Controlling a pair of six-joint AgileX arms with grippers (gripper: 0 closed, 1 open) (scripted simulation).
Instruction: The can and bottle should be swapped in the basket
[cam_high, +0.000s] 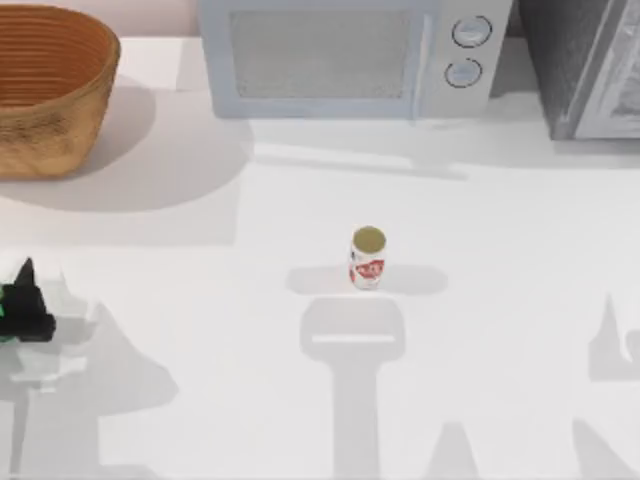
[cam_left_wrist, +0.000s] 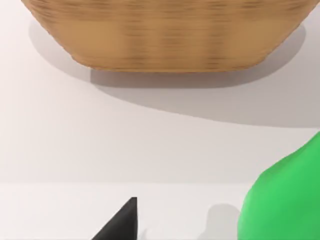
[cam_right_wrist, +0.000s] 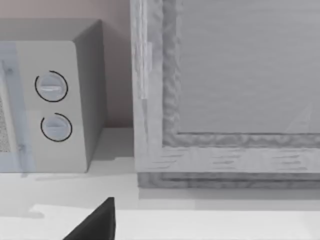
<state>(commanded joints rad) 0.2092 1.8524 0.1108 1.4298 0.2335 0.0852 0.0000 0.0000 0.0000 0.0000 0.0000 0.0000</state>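
Observation:
The can (cam_high: 368, 258), white with a red label and a gold top, stands upright on the white table near the middle. The brown woven basket (cam_high: 45, 95) sits at the far left, and its ribbed wall (cam_left_wrist: 165, 35) shows in the left wrist view. My left gripper (cam_high: 25, 305) is at the table's left edge, nearer than the basket. A sliver of the green bottle (cam_high: 3, 308) shows right beside it. The left wrist view shows the bottle's glossy rounded body (cam_left_wrist: 282, 200) close up, beside my left gripper (cam_left_wrist: 122, 225). A dark piece of my right gripper (cam_right_wrist: 97, 222) points at the far right corner.
A white microwave (cam_high: 340, 55) with two dials stands at the back middle. A grey framed cabinet (cam_high: 590, 65) fills the back right corner. Bare white table lies between the can and the basket, with arm shadows across the near side.

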